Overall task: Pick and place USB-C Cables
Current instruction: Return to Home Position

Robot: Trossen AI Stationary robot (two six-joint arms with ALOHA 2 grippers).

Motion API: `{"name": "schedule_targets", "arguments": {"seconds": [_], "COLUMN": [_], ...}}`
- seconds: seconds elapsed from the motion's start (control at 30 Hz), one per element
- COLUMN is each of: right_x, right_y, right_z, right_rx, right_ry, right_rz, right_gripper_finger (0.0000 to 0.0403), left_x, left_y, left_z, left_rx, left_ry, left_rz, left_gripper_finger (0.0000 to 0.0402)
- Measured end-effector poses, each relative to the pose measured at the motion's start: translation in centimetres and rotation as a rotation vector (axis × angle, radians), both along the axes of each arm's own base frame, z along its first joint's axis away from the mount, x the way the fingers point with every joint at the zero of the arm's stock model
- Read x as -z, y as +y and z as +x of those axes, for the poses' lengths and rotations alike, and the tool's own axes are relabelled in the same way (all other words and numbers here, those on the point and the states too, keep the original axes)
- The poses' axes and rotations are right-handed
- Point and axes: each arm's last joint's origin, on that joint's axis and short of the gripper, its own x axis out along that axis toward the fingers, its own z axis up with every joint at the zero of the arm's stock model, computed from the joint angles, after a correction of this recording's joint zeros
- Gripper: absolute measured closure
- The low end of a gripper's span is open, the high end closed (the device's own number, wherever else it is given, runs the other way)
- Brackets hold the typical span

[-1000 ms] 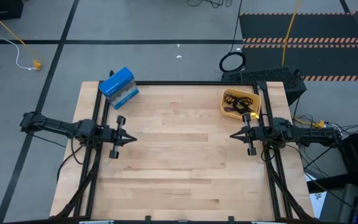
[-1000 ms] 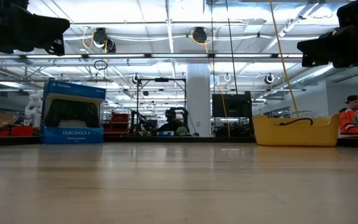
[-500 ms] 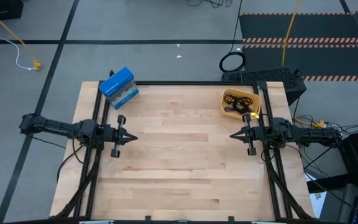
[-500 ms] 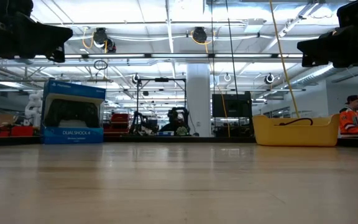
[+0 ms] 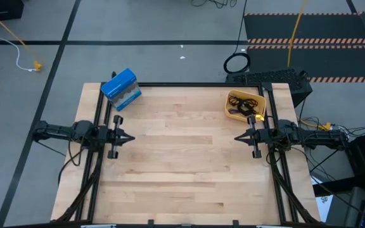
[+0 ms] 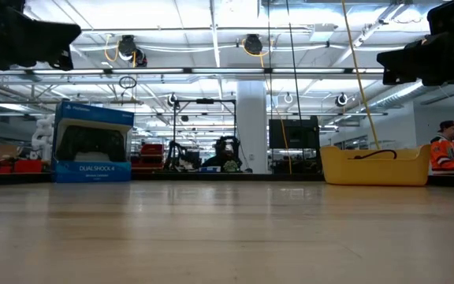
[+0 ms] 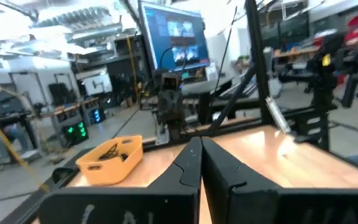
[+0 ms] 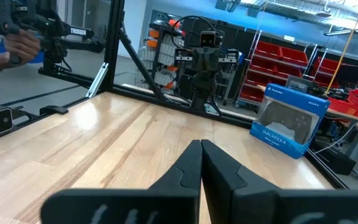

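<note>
The USB-C cables [image 5: 243, 104] lie coiled inside the yellow bin [image 5: 232, 113] at the table's far right; black loops and a purple bit show there. In the low view a black cable loop [image 6: 375, 155] rises over the bin's rim [image 6: 377, 166], and the left wrist view shows the bin [image 7: 112, 160] with dark coils in it. My left gripper [image 5: 132, 136] hovers shut over the table's left side, pointing right. My right gripper [image 5: 236, 137] hovers shut over the right side, just near of the bin, pointing left. Both hold nothing.
A blue DualShock 4 box [image 5: 121, 88] stands at the table's far left corner. A large black ring [image 5: 236, 63] lies on the floor beyond the table. The bare wooden top [image 5: 182, 152] spreads between the two grippers. A person in orange [image 6: 446, 150] is in the room behind.
My left arm has drawn back a little toward the table's left edge, its gripper staying shut and level. The right arm and the bin with the cables have kept still.
</note>
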Motion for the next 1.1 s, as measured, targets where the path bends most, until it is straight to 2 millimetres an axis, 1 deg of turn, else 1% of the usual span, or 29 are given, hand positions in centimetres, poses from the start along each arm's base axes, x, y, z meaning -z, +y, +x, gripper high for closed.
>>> {"name": "schedule_targets", "arguments": {"seconds": [0.2,0.37,0.57,0.77,0.97,1.1], "right_x": [0.0,0.0,0.0,-0.1,-0.1,-0.1], "right_y": [0.0,0.0,0.0,0.0,0.0,0.0], "right_z": [0.0,0.0,0.0,0.0,0.0,0.0], "right_rx": [0.000,-0.001,-0.001,-0.001,-0.001,-0.001], "right_ry": [-0.002,-0.004,-0.005,-0.007,-0.007,-0.007], "right_rz": [0.000,0.000,0.000,0.000,0.000,0.000], "right_gripper_finger": [0.0403,0.0403,0.0403,0.0403,0.0403,0.0403], "left_x": [0.1,0.3,0.9,0.9,1.2,1.2], "left_y": [0.3,0.7,1.2,1.4,1.4,1.4], "left_z": [0.0,0.1,0.2,0.2,0.3,0.3], "left_rx": [-0.049,-0.097,-0.137,-0.134,-0.132,-0.132], "left_ry": [0.031,0.055,0.097,0.101,0.131,0.128], "left_rz": [0.003,0.017,-0.020,-0.042,-0.062,-0.062], "left_gripper_finger": [0.0384,0.0397,0.0387,0.0398,0.0374,0.0366]}}
